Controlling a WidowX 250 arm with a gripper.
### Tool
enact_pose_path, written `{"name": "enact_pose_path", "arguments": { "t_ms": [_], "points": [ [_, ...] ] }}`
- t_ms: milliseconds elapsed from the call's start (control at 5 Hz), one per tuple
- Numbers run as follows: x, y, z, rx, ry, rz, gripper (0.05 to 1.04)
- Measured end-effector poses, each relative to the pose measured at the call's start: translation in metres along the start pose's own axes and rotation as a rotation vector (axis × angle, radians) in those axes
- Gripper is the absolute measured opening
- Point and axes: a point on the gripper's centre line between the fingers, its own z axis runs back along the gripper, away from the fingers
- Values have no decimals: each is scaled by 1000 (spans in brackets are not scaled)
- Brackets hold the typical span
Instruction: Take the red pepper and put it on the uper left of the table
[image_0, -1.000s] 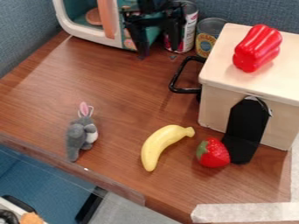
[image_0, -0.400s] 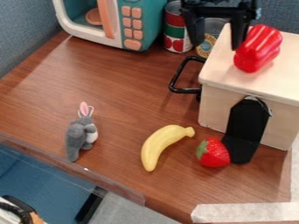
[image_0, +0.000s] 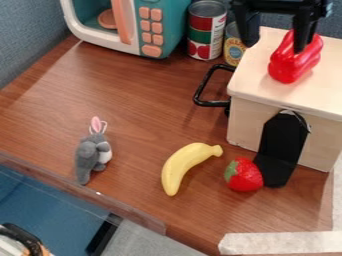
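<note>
The gripper (image_0: 275, 41) hangs at the top right of the view, its two fingers spread apart with nothing held between them. One finger is left of the red pepper (image_0: 292, 62), and the other overlaps the pepper's upper part in the view. The pepper lies on top of the light wooden box (image_0: 267, 85). At the far left back of the brown table (image_0: 127, 100) stands a toy microwave.
Two cans, one of them red and green (image_0: 206, 31), stand at the back of the table beside the teal microwave (image_0: 163, 25). A black handle (image_0: 202, 90) juts from the box. Nearer the front are a grey rabbit (image_0: 92, 154), a banana (image_0: 182, 167), a strawberry (image_0: 244, 175) and a black stand (image_0: 280, 150).
From above the cans near the microwave, the gripper has moved right to the pepper, and its fingers are still spread apart. The pepper and other toys have stayed put.
</note>
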Motion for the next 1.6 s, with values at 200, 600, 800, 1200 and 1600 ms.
{"name": "enact_pose_path", "arguments": {
  "t_ms": [200,600,800,1200,1600],
  "points": [
    [0,-3,-3,23,0,-5,1000],
    [4,-6,-22,96,10,-4,1000],
    [8,-5,-38,127,32,2,972],
    [11,-6,-42,129,30,-9,751],
    [13,18,-34,101,46,53,751]
  ]
}}
